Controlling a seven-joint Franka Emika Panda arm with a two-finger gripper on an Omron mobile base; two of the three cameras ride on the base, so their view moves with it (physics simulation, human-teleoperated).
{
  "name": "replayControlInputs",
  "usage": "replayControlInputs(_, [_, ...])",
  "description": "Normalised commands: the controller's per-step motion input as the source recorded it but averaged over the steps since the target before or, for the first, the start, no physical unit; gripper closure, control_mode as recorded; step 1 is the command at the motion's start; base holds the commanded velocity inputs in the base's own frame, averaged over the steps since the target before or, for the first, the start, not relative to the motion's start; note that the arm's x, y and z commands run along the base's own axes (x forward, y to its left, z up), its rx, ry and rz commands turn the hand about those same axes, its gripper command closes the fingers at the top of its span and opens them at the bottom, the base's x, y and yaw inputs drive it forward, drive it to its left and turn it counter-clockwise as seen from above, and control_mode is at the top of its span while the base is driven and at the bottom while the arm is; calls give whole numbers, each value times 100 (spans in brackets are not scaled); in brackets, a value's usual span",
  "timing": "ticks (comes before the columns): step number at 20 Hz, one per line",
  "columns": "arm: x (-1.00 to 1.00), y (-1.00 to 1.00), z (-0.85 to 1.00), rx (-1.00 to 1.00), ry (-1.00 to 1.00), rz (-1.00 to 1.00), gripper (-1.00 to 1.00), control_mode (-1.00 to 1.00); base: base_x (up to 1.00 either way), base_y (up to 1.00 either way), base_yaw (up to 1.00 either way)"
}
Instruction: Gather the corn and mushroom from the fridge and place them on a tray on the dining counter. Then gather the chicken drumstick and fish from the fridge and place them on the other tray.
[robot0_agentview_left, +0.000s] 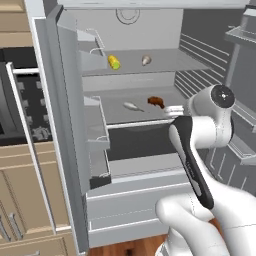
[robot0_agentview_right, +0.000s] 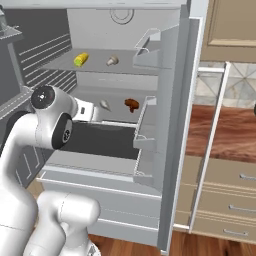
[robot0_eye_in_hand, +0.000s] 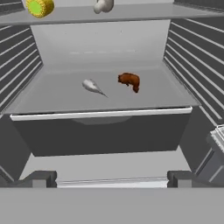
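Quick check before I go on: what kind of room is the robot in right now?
A home kitchen, rendered. The robot faces an open fridge with corn and a mushroom on the upper shelf, fish and a drumstick below. Wooden cabinet drawers stand beside it.

The fridge (robot0_agentview_right: 165, 125) doors stand open, leaving the front of both shelves unobstructed. On the middle shelf (robot0_eye_in_hand: 57, 98), the fish (robot0_eye_in_hand: 92, 86) and chicken drumstick (robot0_eye_in_hand: 129, 81) lie apart near the centre, with bare surface toward each side wall and along the front edge. On the upper shelf (robot0_agentview_left: 165, 62), the corn (robot0_agentview_left: 114, 62) and mushroom (robot0_agentview_left: 146, 60) lie well apart, with bare shelf between them.
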Motion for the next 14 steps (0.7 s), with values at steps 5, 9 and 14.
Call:
replayControlInputs(5, [0, 0, 0, 0, 0, 0, -100, 100, 27, 0, 0])
replayControlInputs(9, [0, 0, 0, 0, 0, 0, -100, 100, 34, 0, 0])
replayControlInputs(14, [0, 0, 0, 0, 0, 0, -100, 100, 50, 0, 0])
